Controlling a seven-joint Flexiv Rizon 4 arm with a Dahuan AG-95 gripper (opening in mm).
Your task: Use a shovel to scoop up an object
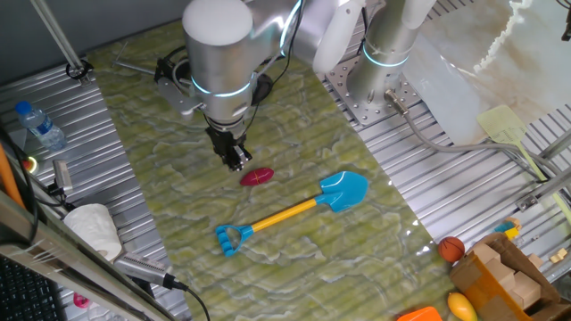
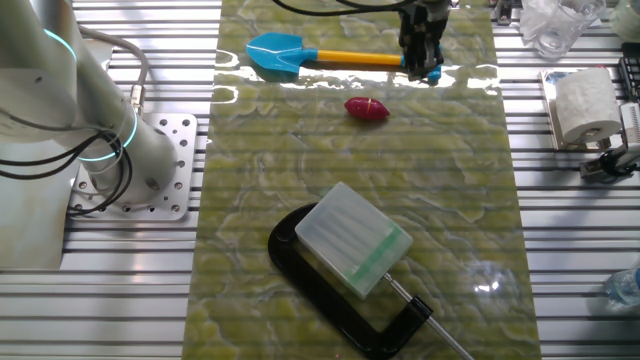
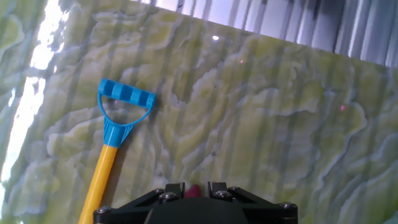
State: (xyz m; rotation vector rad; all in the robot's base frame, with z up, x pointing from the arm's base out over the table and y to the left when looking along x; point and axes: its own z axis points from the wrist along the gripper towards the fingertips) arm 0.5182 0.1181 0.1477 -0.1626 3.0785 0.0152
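in the hand view, nearest to the camera, the gripper (image 3: 189,190) shows at the bottom edge; its fingers stand close together with only a narrow slit, and a bit of red shows in that slit. it holds nothing. whether the jaws are fully closed i cannot tell for sure, but they look together.

just beyond and to the left in this view lies the shovel (image 3: 112,146): the yellow shaft runs up from the bottom edge and ends in the blue d-handle. the blade is outside this picture.

in one fixed view the gripper (image 1: 234,159) hangs above the green mat (image 1: 294,259), not touching it. the object (image 1: 256,176) lies on the mat just beside the fingertips, toward the shovel. the shovel (image 1: 294,212) lies flat in front of the object. its long axis goes diagonally, the blade up-right and the d-handle down-left, so the handle end is the part nearer to the gripper. the object is near the middle of the shaft but apart from it.

in the other fixed view the gripper (image 2: 422,55) is seen over the handle end of the shovel (image 2: 310,57), and the object (image 2: 367,109) lies apart from both.

i judge that the next move is to go down on the shaft near the handle. for this the fingers must first open and stand across the shaft.

farther away an orange ball (image 1: 451,249) rests at the table edge, and a clamp (image 2: 350,290) with a pale block lies on the mat.
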